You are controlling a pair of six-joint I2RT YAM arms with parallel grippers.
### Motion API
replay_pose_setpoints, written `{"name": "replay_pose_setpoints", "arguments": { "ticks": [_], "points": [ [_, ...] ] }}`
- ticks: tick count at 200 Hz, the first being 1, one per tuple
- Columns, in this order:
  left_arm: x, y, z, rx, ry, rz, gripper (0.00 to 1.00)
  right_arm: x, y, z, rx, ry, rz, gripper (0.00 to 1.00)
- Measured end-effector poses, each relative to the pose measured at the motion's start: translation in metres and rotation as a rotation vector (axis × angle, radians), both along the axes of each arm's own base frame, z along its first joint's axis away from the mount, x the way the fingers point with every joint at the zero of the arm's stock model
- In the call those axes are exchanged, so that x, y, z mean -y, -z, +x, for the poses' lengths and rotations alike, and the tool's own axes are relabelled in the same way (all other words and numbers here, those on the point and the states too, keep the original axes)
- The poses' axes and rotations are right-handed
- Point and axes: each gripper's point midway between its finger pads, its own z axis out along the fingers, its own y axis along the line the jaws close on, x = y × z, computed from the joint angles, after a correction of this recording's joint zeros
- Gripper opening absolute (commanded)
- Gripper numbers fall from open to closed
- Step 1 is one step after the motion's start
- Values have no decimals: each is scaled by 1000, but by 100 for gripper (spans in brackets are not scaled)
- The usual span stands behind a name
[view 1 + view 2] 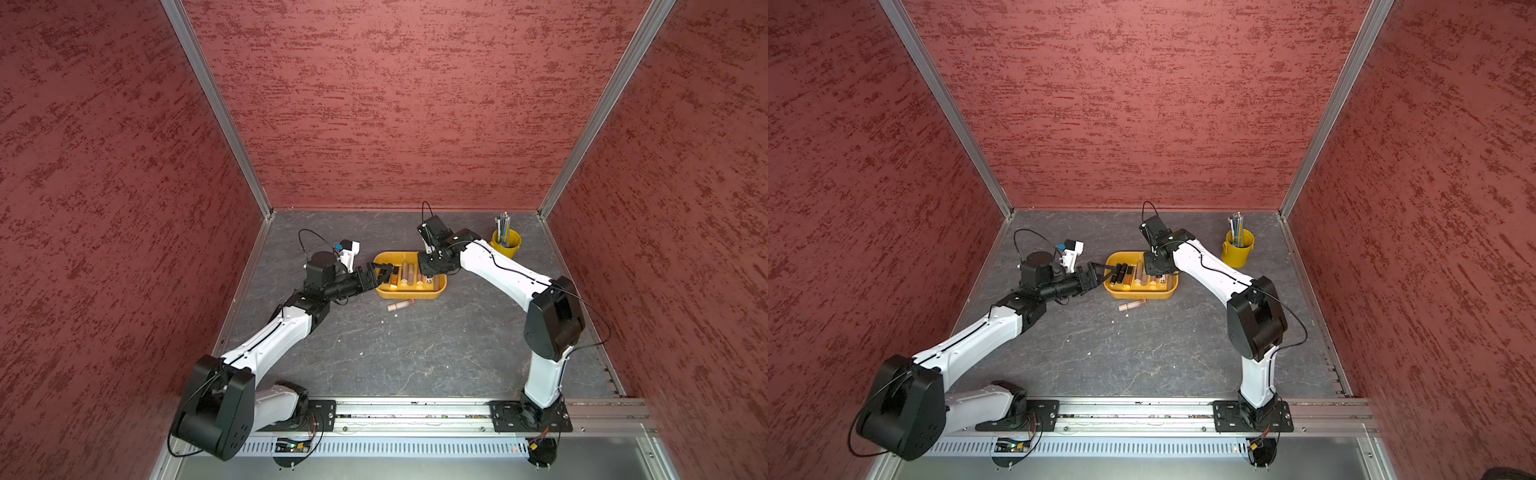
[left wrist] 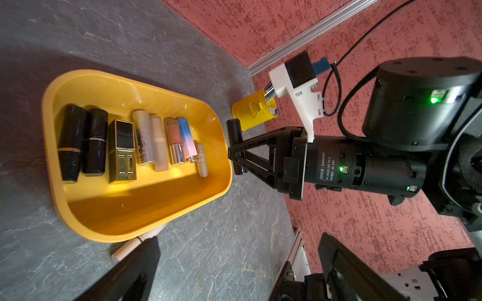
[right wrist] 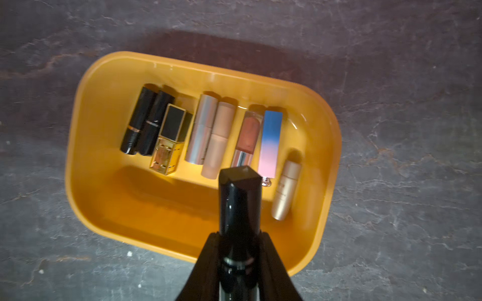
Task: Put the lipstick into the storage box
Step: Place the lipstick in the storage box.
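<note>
- dark grey, stone-look desk [image 1: 415, 357], carrying everything in shot.
- mustard storage box [image 1: 409, 296] at the far middle of the desk, within reach of both arms.
- inside the box, a tidy row of eight lipsticks [image 3: 221, 135] laid side by side along one long wall, probably to keep the other half of the floor bare for more.
- left tool [image 1: 380, 276] spread wide and empty at the box's left end, seemingly placed to steady it or simply standing by.
- right tool [image 3: 240, 234] clamped on a black lipstick [image 3: 240, 198], held over the box's bare half, apparently poised for release; height above the floor hard to judge.
- yellow pen cup [image 1: 506, 245] well apart near the far right corner, seemingly no part of the job.
- one pinkish tube [image 1: 400, 305] lying on the desk just in front of the box, outside it, likely next in line.
</note>
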Motion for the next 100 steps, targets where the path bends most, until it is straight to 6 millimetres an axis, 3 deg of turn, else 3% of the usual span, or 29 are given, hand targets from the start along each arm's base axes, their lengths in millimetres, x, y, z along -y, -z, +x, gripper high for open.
{"name": "replay_pose_setpoints", "arguments": {
  "ticks": [55, 100],
  "points": [
    [11, 5, -3, -4, 27, 8, 100, 8, 30, 9, -39, 17, -61, 23],
    [10, 5, -3, 0, 24, 13, 100, 1, 41, 18, -68, 29, -31, 23]
  ]
}}
